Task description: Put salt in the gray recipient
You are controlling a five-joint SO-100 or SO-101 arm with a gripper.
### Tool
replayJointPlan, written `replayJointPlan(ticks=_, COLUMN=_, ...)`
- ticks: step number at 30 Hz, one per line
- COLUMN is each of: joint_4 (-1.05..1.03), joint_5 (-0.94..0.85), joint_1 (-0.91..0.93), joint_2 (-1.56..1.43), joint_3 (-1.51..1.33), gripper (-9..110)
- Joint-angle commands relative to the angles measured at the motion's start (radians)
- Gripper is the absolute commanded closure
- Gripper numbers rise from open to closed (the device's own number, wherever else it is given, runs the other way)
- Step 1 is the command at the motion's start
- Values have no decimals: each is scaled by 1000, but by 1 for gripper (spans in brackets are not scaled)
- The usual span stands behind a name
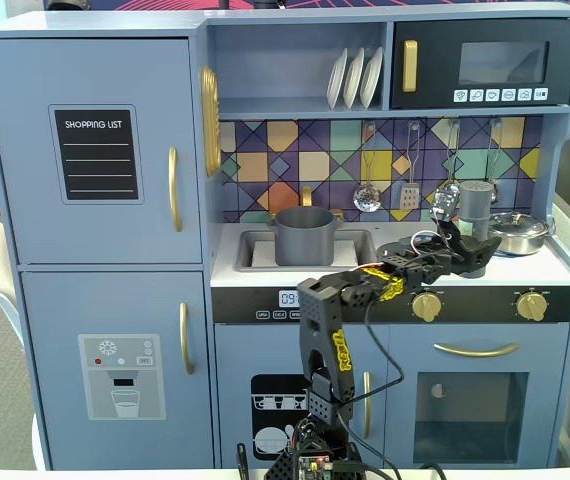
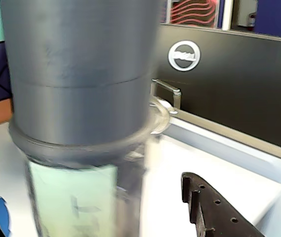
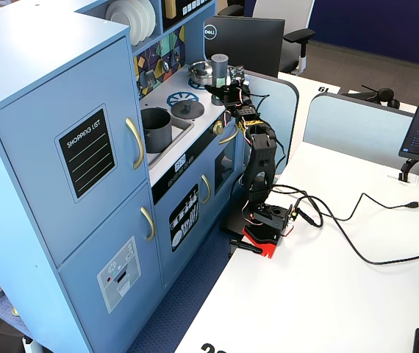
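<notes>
Wrist view: salt (image 2: 81,98) blurred, top cropped; grip unclear.

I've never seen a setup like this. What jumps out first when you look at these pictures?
A big blue toy kitchen fills the scene, with a dark gray pot sitting in its sink. A small black robot arm stands in front and reaches to the counter's right side in a fixed view, its gripper at a tall gray salt shaker, which looms blurred in the wrist view.

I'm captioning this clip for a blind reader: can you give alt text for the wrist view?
A gray salt shaker with a pale green label fills the left of the blurred wrist view, very close to the camera. One black jaw pokes up at the lower right, and behind stands a black Dell monitor.
</notes>
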State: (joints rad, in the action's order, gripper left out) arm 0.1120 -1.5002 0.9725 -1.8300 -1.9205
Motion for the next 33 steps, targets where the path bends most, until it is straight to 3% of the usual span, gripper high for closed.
replayJointPlan(ticks=1, joint_4=-149, joint_5=-37, joint_1=38, joint_2=-344, joint_3=-114, gripper=56)
replayJointPlan(ticks=3, joint_4=-347, joint_5=-37, joint_1=32, joint_2=-545, joint_3=-219, gripper=65)
replayJointPlan(ticks=5, joint_4=-611, joint_5=-57, joint_1=-18, joint_2=-753, joint_3=-305, gripper=81)
replayJointPlan(ticks=9, joint_4=-1068, joint_5=-156, joint_1=-291, joint_2=-1066, joint_3=-433, gripper=101)
replayJointPlan(ticks=13, joint_4=-1324, joint_5=-54, joint_1=-632, joint_2=-1244, joint_3=-568, gripper=101)
replayJointPlan(ticks=17, joint_4=-1376, joint_5=23, joint_1=-822, joint_2=-1347, joint_3=-788, gripper=101)
replayJointPlan(ticks=24, joint_4=-1328, joint_5=-32, joint_1=-927, joint_2=-1388, joint_3=-1175, gripper=101)
replayJointPlan(ticks=28, joint_4=-1437, joint_5=-21, joint_1=-1000, joint_2=-1388, joint_3=-1197, gripper=100)
replayJointPlan(ticks=33, joint_4=-1439, joint_5=-31, joint_1=-907, joint_2=-1390, joint_3=-1197, gripper=99)
